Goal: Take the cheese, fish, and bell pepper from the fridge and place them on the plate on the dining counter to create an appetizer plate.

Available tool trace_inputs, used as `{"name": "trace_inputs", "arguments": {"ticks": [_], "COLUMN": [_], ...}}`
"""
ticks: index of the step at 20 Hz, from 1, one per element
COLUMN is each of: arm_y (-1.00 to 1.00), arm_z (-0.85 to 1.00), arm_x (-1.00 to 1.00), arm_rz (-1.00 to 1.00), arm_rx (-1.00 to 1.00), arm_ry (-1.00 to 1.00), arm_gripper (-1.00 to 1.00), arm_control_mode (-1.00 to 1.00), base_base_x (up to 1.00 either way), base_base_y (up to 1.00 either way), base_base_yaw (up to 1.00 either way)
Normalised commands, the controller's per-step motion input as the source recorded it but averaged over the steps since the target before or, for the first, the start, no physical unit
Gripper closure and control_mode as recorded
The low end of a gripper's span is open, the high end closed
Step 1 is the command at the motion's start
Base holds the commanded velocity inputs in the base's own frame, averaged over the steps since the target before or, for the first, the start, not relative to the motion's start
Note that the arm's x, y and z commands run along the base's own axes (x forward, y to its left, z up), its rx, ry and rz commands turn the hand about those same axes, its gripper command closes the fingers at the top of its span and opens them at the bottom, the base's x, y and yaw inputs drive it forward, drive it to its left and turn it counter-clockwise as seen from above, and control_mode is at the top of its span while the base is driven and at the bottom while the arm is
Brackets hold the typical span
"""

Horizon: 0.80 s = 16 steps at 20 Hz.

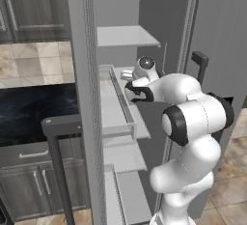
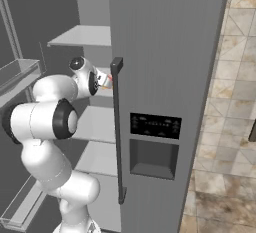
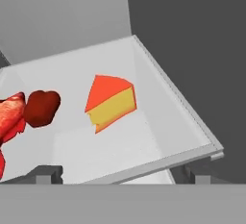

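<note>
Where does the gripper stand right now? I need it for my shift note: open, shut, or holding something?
Gripper: open, holding nothing; it hovers over the pale grey fridge shelf, short of the orange-yellow cheese wedge with a red rind.

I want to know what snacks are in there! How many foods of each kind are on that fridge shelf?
cheese: 1
bell pepper: 1
fish: 1
Total: 3 foods on the shelf
</note>
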Motion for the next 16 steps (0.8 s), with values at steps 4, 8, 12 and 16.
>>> {"name": "trace_inputs", "arguments": {"ticks": [4, 8, 12, 16], "arm_y": [0.01, 0.0, 0.0, 0.0], "arm_z": [-0.25, -0.16, -0.1, -0.05], "arm_x": [0.26, 0.36, 0.37, 0.34], "arm_rz": [-0.01, -0.02, -0.02, -0.02], "arm_rx": [0.05, 0.05, 0.04, 0.03], "arm_ry": [0.0, 0.0, 0.0, 0.0], "arm_gripper": [-1.0, -1.0, -1.0, -1.0], "arm_control_mode": [-1.0, -1.0, -1.0, -1.0], "base_base_x": [0.0, 0.0, 0.0, 0.0], "base_base_y": [0.0, 0.0, 0.0, 0.0], "base_base_yaw": [0.0, 0.0, 0.0, 0.0]}}
